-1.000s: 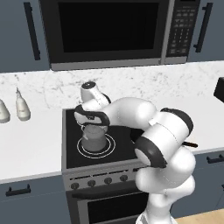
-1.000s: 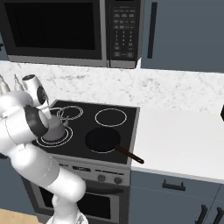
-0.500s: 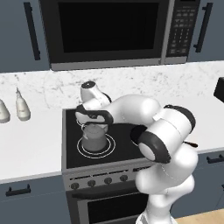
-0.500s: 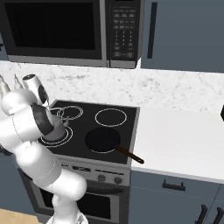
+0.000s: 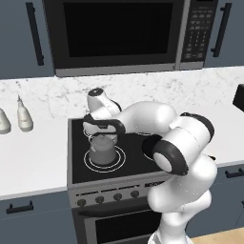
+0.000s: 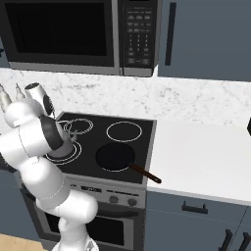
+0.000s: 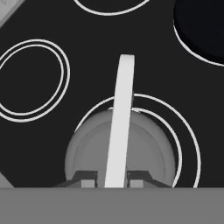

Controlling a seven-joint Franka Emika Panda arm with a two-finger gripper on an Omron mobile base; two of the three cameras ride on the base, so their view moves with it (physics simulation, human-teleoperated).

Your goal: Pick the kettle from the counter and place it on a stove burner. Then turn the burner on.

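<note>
Fingers (image 7: 111,178) straddle kettle (image 7: 120,153) handle, grip unclear; kettle upright on stove burner (image 7: 190,144).

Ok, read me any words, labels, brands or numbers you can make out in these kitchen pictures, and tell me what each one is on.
Microwave keypad: rows of light marks on the buttons, too small and blurred to read.
Stove front panel: faint marks by the knobs, unreadable.
Kettle, frying pan, white bottles: no text visible.
Nothing legible anywhere.

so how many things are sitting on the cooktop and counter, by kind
kettle: 1
frying pan: 1
white bottles: 2
total: 4
</note>
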